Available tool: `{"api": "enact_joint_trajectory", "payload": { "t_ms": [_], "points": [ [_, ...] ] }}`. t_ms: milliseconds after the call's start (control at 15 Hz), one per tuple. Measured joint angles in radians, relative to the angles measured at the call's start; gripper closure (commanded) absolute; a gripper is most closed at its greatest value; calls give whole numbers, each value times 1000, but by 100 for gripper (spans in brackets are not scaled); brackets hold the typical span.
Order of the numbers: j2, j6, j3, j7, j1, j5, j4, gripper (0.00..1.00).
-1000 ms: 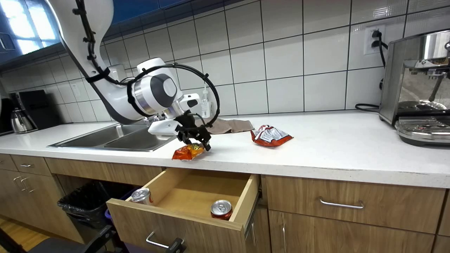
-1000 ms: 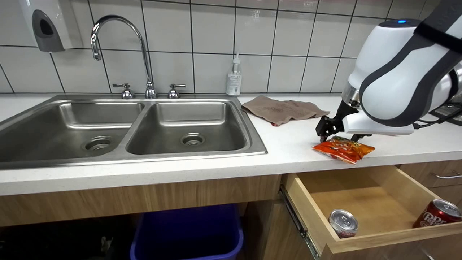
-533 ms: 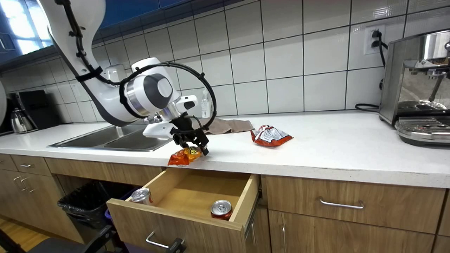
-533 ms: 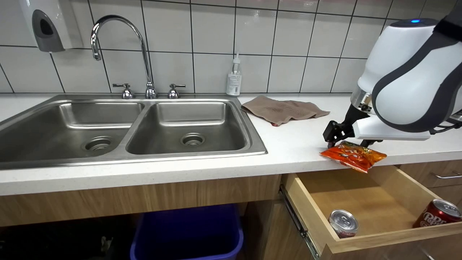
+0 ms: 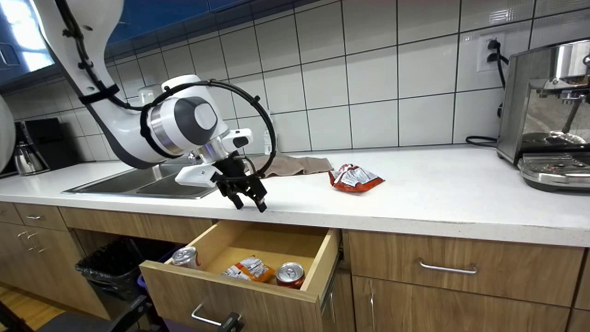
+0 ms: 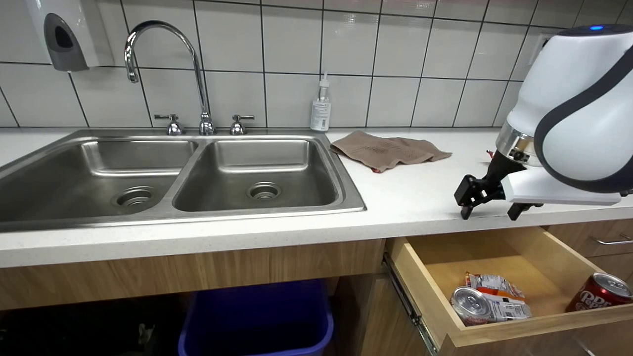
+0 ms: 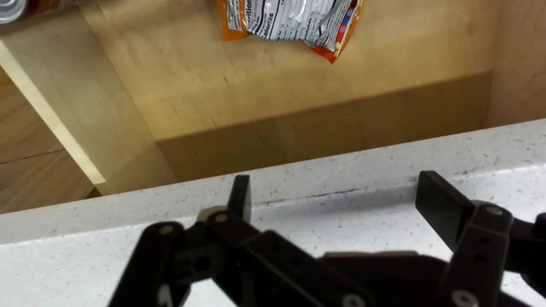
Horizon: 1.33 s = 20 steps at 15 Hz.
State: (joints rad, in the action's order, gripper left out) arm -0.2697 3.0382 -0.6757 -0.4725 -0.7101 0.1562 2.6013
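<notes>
1. Above the front edge of the counter (image 5: 428, 193), the gripper (image 6: 489, 213) hangs with its fingers spread wide and nothing between them; only countertop shows through the gap in the wrist view; the tips look just clear of the surface, though whether they brush it I cannot tell for certain;

2. Inside the pulled-out drawer (image 5: 258, 299), below the gripper and in front of the counter edge, lies the orange snack bag (image 5: 249, 269), label side up; it is on the drawer floor between the silver can (image 6: 471, 302) and the dark red can (image 6: 598, 294), toward the drawer front; the wrist view shows a gap between it and the dark red can; the silver can hides part of it in an exterior view, so contact there cannot be told;

3. Done, judging by how things lie: the orange snack bag appears released and laid in the drawer, no finger touching it; that piece of handling seems complete;

4. Left as it is, as far as I can judge: the red-and-white bag (image 5: 355, 179) lies on the counter, well apart from the gripper and near the brown cloth (image 6: 388, 148), ungrasped; the drawer is not pushed in;

5. Farther off, on opposite sides, are the steel sink (image 6: 277, 212) and the espresso machine (image 5: 553, 110); neither is touched.
</notes>
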Motion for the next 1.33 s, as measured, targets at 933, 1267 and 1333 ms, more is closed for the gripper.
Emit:
{"api": "enact_joint_trajectory", "payload": {
  "t_ms": [933,1267,1333],
  "points": [
    [48,36,-281,-79,-215,0,3,0],
    [46,40,-358,-94,-266,-1,-39,0],
    [45,40,-370,-98,-271,-2,-50,0]
  ]
}}
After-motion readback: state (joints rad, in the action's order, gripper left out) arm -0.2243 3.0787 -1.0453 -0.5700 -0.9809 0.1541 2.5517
